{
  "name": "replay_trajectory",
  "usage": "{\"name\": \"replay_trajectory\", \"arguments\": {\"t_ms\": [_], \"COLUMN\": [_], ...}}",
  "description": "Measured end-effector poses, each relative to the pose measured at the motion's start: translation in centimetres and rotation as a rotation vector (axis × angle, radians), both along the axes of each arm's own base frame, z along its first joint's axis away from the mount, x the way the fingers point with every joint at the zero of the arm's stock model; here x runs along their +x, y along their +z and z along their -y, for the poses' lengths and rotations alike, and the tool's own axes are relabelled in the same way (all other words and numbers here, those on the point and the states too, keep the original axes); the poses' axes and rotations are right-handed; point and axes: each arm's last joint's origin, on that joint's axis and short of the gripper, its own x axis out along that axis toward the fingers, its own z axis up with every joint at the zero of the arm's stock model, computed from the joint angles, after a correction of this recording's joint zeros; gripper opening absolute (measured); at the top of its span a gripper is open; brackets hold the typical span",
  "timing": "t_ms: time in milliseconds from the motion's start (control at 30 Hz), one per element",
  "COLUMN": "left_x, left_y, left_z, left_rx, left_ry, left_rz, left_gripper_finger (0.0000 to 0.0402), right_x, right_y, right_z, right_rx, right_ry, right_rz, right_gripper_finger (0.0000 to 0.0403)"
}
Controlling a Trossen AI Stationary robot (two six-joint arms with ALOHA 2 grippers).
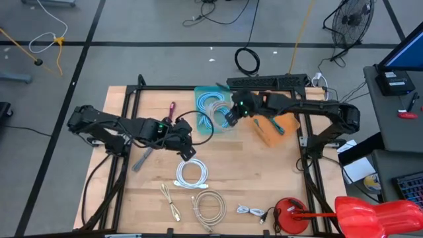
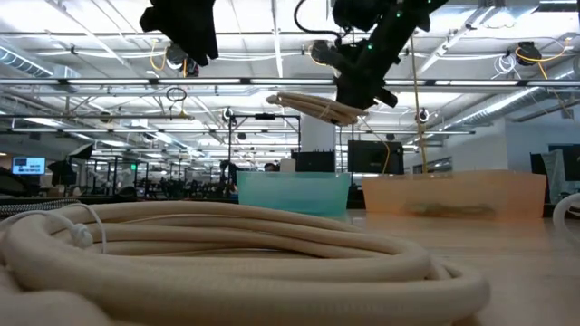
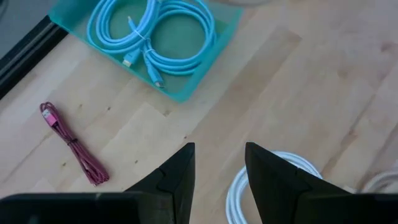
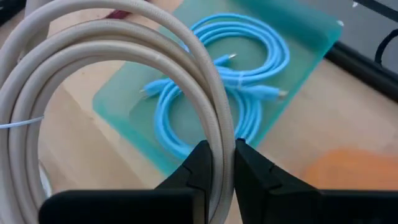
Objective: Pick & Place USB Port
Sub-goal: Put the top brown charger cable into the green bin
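- Much of the low view is blocked by a beige cable coil (image 2: 227, 249) lying right against the lens, and the side walls of the teal tray (image 2: 292, 192) and the orange tray (image 2: 453, 193) show behind it.
- Cut off in the right wrist view, the held beige cable (image 4: 112, 81) runs out of the frame's upper left, and its plug ends cannot be made out.
- Partly hidden in the high view, the teal tray sits near the upper middle of the frame under the right arm, with a blue cable (image 4: 230, 87) coiled inside it.
- Held cable: it hangs in the air above the teal tray, just left of the right gripper (image 2: 361, 91) in the low view, well clear of the table.
- Right gripper: in the upper middle of the high view, fingers (image 4: 199, 165) pinched nearly together on a loop of the beige cable.
- Left gripper (image 3: 219, 180): left of centre in the high view, fingers apart with a gap between them, holding nothing, hovering over bare wood.
- Near the left gripper: a white cable (image 3: 249, 183) just beside one finger, and a pink cable (image 3: 71, 146) at the lower left of the left wrist view.
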Motion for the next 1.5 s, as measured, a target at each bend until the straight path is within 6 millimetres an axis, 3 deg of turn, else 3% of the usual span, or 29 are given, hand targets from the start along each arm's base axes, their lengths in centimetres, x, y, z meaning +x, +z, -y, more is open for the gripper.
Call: {"name": "replay_trajectory", "arguments": {"t_ms": [167,400,700,1033,1267,1500], "left_x": [0.2,0.7,0.6,0.3,-0.3,-0.8], "left_y": [0.0,0.3,0.9,0.8,1.0,1.4], "left_z": [-1.5,-5.3,-8.9,-10.1,-10.2,-10.1], "left_rx": [0.019,-0.041,-0.053,-0.05,-0.067,-0.061], "left_ry": [0.016,0.089,0.19,0.164,0.148,0.149], "left_rz": [-0.016,0.024,0.084,0.054,0.029,0.027], "left_gripper_finger": [0.0145,0.0145,0.0145,0.0145,0.0145,0.0145], "right_x": [-0.9,-0.9,1.5,6.1,7.0,7.6], "right_y": [0.2,0.7,-2.8,-3.8,-7.0,-7.7], "right_z": [3.0,5.7,7.6,9.0,8.6,7.7], "right_rx": [-0.042,-0.097,-0.054,-0.226,-0.232,-0.282], "right_ry": [-0.014,0.035,0.17,0.326,0.41,0.444], "right_rz": [0.005,0.099,0.027,-0.073,-0.243,-0.311], "right_gripper_finger": [0.0032,0.0032,0.0032,0.0032,0.0032,0.0032]}}
